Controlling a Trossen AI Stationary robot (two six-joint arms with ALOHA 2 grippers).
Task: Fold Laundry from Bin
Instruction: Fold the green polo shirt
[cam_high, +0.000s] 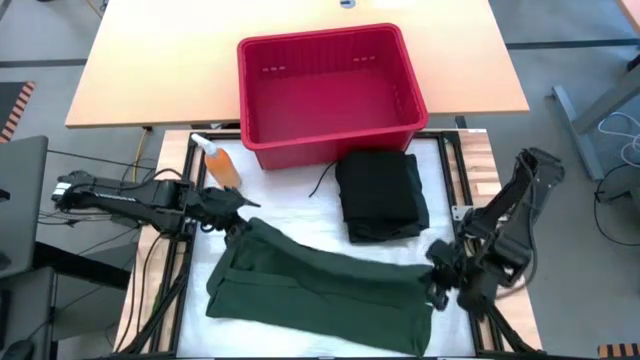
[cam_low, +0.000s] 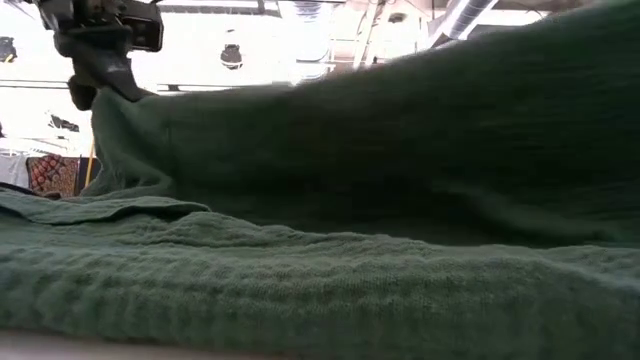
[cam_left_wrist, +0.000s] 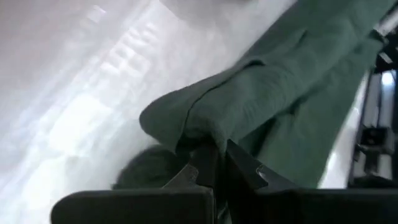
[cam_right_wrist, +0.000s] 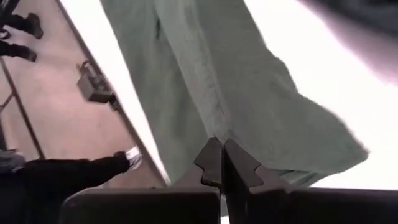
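Observation:
The dark green garment (cam_high: 320, 285) lies spread across the near part of the white table top, with its far edge raised between my two grippers. My left gripper (cam_high: 240, 225) is shut on its far left corner. My right gripper (cam_high: 438, 272) is shut on its right end. The low view is filled by the green cloth (cam_low: 330, 200), rising to the left gripper (cam_low: 100, 75). A folded black garment (cam_high: 380, 195) rests flat on the table in front of the red bin (cam_high: 330, 140), which stands at the far middle. My left gripper pinches a bunched fold of the green garment's far left corner (cam_left_wrist: 208, 137) between its two fingers, slanting down from the table's left. That corner is lifted; the near part of the garment stays on the table. My right gripper pinches the green garment's right end (cam_right_wrist: 217, 127) between its two fingers, slanting down from the table's right. How many layers it has, I cannot tell. The cloth runs away from the fingers toward the left gripper, raised off the table here.
A small orange bottle (cam_high: 218, 165) stands by the bin's left near corner, close behind my left arm. The table's metal frame (cam_high: 455, 160) runs along both sides. Bare white surface (cam_high: 290, 195) shows between the bottle and the black garment.

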